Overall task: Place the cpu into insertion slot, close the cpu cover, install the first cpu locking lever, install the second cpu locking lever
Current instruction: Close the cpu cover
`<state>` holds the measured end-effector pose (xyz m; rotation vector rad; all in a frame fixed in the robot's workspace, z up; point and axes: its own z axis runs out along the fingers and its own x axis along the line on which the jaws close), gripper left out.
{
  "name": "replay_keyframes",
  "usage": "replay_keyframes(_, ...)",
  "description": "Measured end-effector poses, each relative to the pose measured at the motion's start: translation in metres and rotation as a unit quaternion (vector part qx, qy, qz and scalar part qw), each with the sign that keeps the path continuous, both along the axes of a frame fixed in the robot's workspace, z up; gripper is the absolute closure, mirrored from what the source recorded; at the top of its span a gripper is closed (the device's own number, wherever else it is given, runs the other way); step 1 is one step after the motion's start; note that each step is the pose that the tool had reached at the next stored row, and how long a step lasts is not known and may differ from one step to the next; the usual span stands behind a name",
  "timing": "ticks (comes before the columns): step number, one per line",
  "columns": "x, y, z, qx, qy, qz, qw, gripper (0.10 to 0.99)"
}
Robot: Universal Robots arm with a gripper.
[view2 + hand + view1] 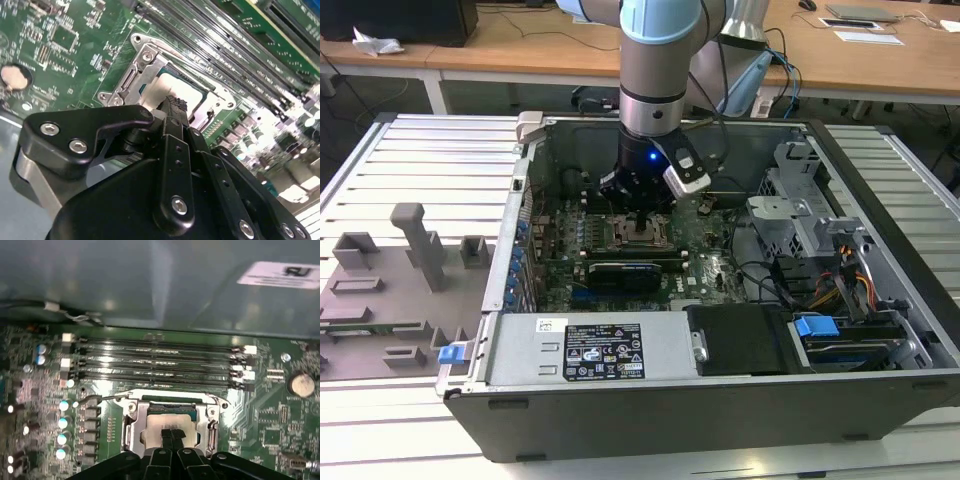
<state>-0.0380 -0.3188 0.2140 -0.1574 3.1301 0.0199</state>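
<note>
Your black gripper (172,432), fingers pressed together, rests on dull silver square cpu (162,414); cpu's in dark-framed square insertion slot (641,238), 12 o'clock of long black card (625,272), exterior view; thin silver cpu cover (131,427) looks down; prob. lever step; needs firm push on thin wire locking lever (102,397).

The arm (653,85) is a silver-grey tube with pale blue joint caps (660,18). A blue light (651,156) glows on its black wrist (635,170) beside a silver-white camera block (685,172). The gripper (173,104) is matte black, its links fastened with silver screws (179,204).
</note>
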Motion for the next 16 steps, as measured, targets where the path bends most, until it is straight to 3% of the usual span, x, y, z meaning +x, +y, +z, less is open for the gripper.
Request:
replay_keyframes(4, -0.0024, -0.0001, 0.0, -0.0029, -0.0001, 0.016, 0.9999, 0.98)
replay_keyframes(7, -0.0108, -0.0018, 0.0, -0.0031, -0.0025, 0.019, 0.9998, 0.98)
replay_keyframes(16, -0.0305, -0.0015, -0.0036, -0.0031, -0.0056, 0.034, 0.9994, 0.98)
